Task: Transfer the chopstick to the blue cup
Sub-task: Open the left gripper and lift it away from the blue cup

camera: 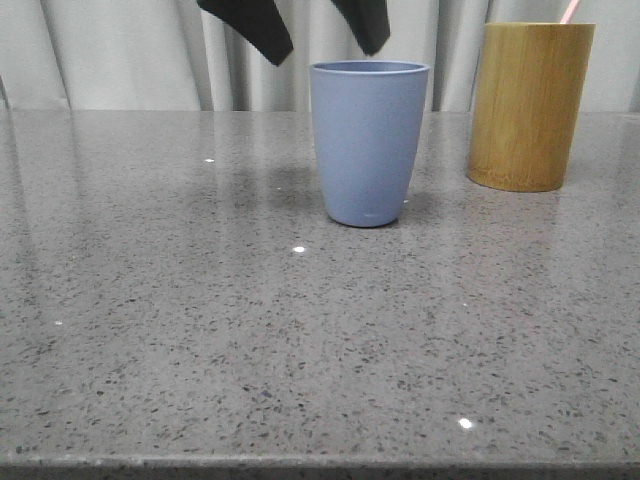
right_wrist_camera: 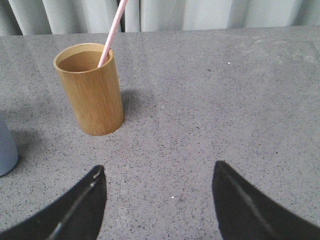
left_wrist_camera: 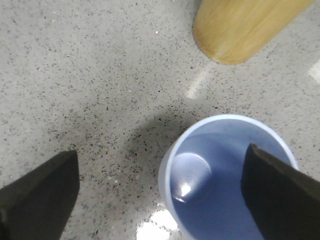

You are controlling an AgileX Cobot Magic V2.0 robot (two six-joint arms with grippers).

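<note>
The blue cup (camera: 368, 145) stands upright mid-table, and the left wrist view looks down into its bare inside (left_wrist_camera: 220, 165). My left gripper (camera: 326, 55) hangs open above it with nothing between its fingers; one finger is over the cup's mouth and the other is off to the side over the table (left_wrist_camera: 162, 150). A single pale pink chopstick (right_wrist_camera: 112, 32) leans in the tan bamboo holder (right_wrist_camera: 92, 92), and its tip shows above the holder (camera: 570, 10). My right gripper (right_wrist_camera: 159, 165) is open over bare table, apart from the holder.
The bamboo holder (camera: 528, 105) stands to the right of the blue cup and a little further back. A pale curtain (camera: 120, 50) hangs behind the grey speckled table (camera: 300, 350). The cup's edge (right_wrist_camera: 5, 150) shows in the right wrist view.
</note>
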